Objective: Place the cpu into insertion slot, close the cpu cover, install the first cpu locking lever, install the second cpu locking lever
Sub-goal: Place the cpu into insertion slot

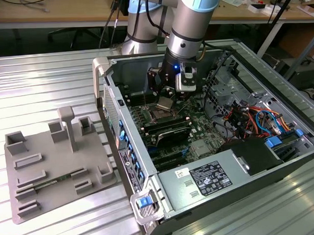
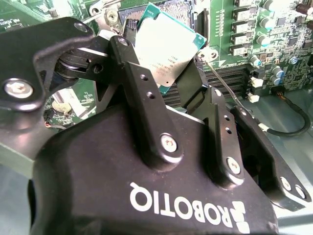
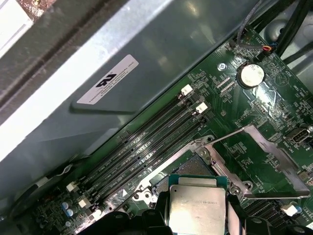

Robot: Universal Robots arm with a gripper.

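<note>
The pincer (image 2: 164, 61) is clamped on the chip (image 2: 164, 46), with a black finger (image 2: 142, 93) on each of two opposite edges. The chip is close to square, so it has no real long axis. Its silver metal face is turned up, away from the board, and in the second wrist view it sits tilted with one corner aimed at the socket (image 2: 168, 9). In the first wrist view it hangs over the near edge of the socket, whose dark pin field shows bare past the chip. Whether the two touch I cannot tell. Just beside the socket the cover (image 3: 271, 152) stands swung open, off the pin field. The second wrist view adds a thin lever (image 2: 222, 85) slanting out beside the chip. Past the socket, the first wrist view shows long black memory slots (image 3: 146, 142), a coin battery (image 3: 250, 74) and a white label (image 3: 107, 81) on the grey case wall.

The exterior view gives the setting. The open case (image 1: 289, 98) lies on the ribbed metal surface (image 1: 41, 86). It holds the green board (image 1: 204, 131), a power box (image 1: 206, 178) at its six o'clock and coloured cables (image 1: 256, 116) at three o'clock. The arm (image 1: 189, 22) enters from twelve o'clock. At the case's nine o'clock, on the exterior view's left, a grey tray (image 1: 49, 153) carries a thin green strip (image 1: 47, 181) in one slot.
</note>
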